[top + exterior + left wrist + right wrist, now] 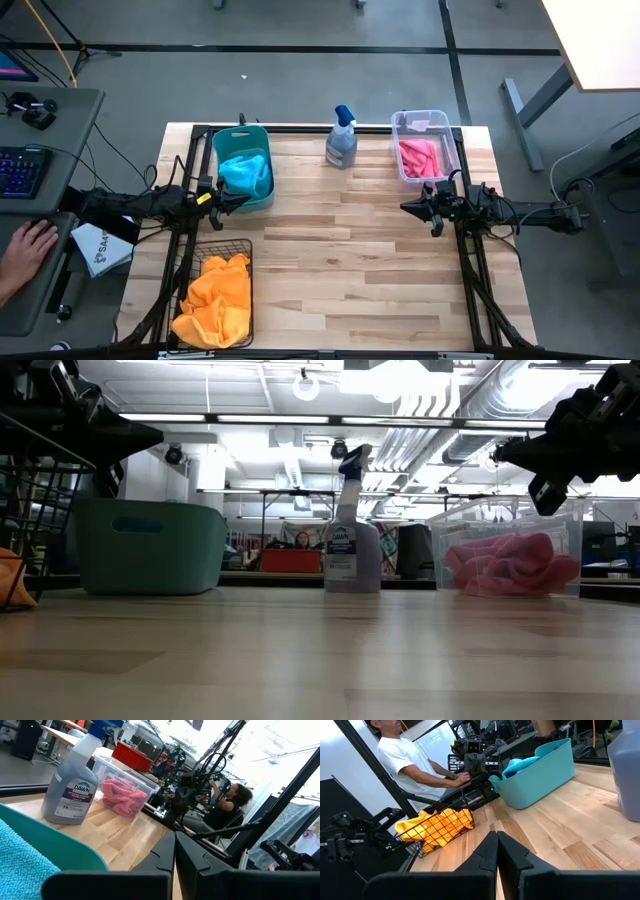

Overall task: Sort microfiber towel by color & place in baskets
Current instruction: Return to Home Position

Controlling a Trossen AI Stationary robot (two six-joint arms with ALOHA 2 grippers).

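**Left gripper (240,199) and right gripper (406,207): both pinched closed, empty**

Left gripper hangs just beside the teal tub (240,133) holding the blue towel (247,172). Right gripper hangs near the clear bin (440,116) of pink towels (420,158). Orange towels (215,300) fill the wire basket (215,242). Homing well probably means retracting level, clear of both rims. The spray bottle (70,780) reads "DAWN".

Right gripper (496,836) nearest of all, dark fingers pressed together above the light wooden table (580,820). Teal tub (545,767) farther off on the boards, blue towel (520,764) heaped inside and rising over the rim. To one side of the tub and apart from it, black wire basket (451,836) filled with yellow towel (432,822). On the tub's other side, grey spray bottle (625,770), only partly in frame. Beyond the tub, dark left arm (472,762) and a person in a white shirt (402,762)
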